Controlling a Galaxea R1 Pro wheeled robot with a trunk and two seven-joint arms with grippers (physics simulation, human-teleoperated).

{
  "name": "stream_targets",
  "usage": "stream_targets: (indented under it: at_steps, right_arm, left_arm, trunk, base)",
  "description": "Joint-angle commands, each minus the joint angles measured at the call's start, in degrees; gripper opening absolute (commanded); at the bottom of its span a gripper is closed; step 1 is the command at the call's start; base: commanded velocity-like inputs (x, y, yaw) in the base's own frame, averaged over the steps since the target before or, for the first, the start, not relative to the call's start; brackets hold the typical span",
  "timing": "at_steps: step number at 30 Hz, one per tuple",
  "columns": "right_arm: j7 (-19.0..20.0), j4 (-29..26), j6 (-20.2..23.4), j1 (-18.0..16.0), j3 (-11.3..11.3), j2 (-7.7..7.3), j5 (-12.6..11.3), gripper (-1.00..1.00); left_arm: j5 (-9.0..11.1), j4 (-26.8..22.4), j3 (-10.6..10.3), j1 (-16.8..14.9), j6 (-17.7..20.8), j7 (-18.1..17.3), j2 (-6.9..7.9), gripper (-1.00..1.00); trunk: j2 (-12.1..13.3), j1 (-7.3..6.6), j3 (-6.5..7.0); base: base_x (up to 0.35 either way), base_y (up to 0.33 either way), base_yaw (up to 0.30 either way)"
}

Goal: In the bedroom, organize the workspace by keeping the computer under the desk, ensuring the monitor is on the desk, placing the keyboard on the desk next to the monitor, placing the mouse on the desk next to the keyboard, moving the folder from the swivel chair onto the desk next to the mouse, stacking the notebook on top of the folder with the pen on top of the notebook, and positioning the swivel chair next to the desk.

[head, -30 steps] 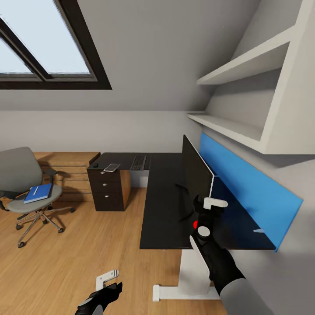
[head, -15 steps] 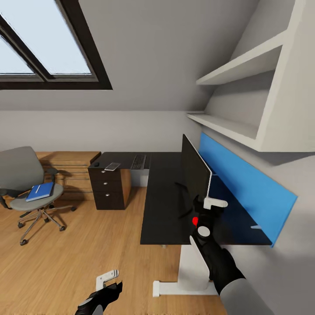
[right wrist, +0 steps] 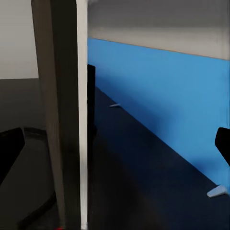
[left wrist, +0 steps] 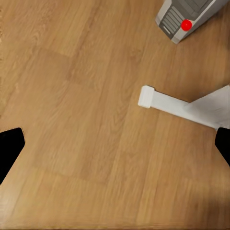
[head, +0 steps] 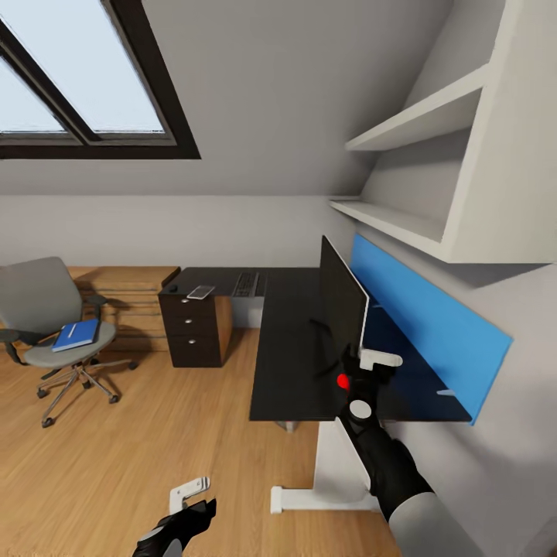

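Jaws of the right gripper (head: pixel 370 357) sit at the near edge of the monitor (head: pixel 340 305), one white finger (head: pixel 381 359) showing behind the screen's edge; in the right wrist view the monitor's edge (right wrist: pixel 72 115) stands between the two dark finger tips, but whether they press on it I cannot tell. Jaws of the left gripper (head: pixel 189 495) hang low over the wood floor (head: pixel 155 433), well short of the bench (head: pixel 290 348); the left wrist view shows its tips spread wide with nothing between them, above the bench's white foot (left wrist: pixel 182 103).

With the monitor as landmark: it stands upright on the bench's glossy black top, a blue panel (head: pixel 422 317) just behind it. The keyboard (head: pixel 245 285) lies on the far wing of the bench, well apart from the monitor, and the notebook (head: pixel 200 292) lies beyond the keyboard, over the drawer unit (head: pixel 192 329); a small dark mouse (head: pixel 172 288) sits at that far corner. Farthest from the monitor, the swivel chair (head: pixel 58 325) stands on the floor, and its seat holds the blue folder (head: pixel 76 335) with a white pen (head: pixel 70 330) on top.

Against the picture a second ago the whole view has slid: chair and drawer unit sit a little further rightward, the blue panel's near end has drawn in. Both grippers hold the same spots in the picture.
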Motion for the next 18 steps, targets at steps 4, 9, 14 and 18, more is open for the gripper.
stream_targets:
  at_steps: [4, 9, 14, 18]
  right_arm:
    - [-0.3, 0.1, 0.0, -0.1, 0.1, 0.00, 0.2, 1.00]
    - [-0.3, 0.1, 0.0, -0.1, 0.1, 0.00, 0.2, 1.00]
    - [-0.2, 0.1, 0.0, -0.1, 0.1, 0.00, 0.2, 1.00]
    - [-0.2, 0.1, 0.0, -0.1, 0.1, 0.01, 0.2, 1.00]
  left_arm:
    - [0.4, -0.1, -0.2, 0.0, 0.2, 0.5, 0.06, 1.00]
    - [0.4, -0.1, -0.2, 0.0, 0.2, 0.5, 0.07, 1.00]
    - [0.5, -0.1, -0.2, 0.0, 0.2, 0.5, 0.04, 1.00]
    - [0.5, -0.1, -0.3, 0.0, 0.2, 0.5, 0.00, 1.00]
  trunk:
    - [-0.1, -0.02, -0.08]
    - [-0.1, -0.02, -0.08]
    - [-0.1, -0.02, -0.08]
    - [-0.1, -0.02, -0.08]
  base:
    - [-0.314, 0.000, 0.000]
    - [-0.332, 0.000, 0.000]
    - [-0.335, 0.000, 0.000]
    - [-0.335, 0.000, 0.000]
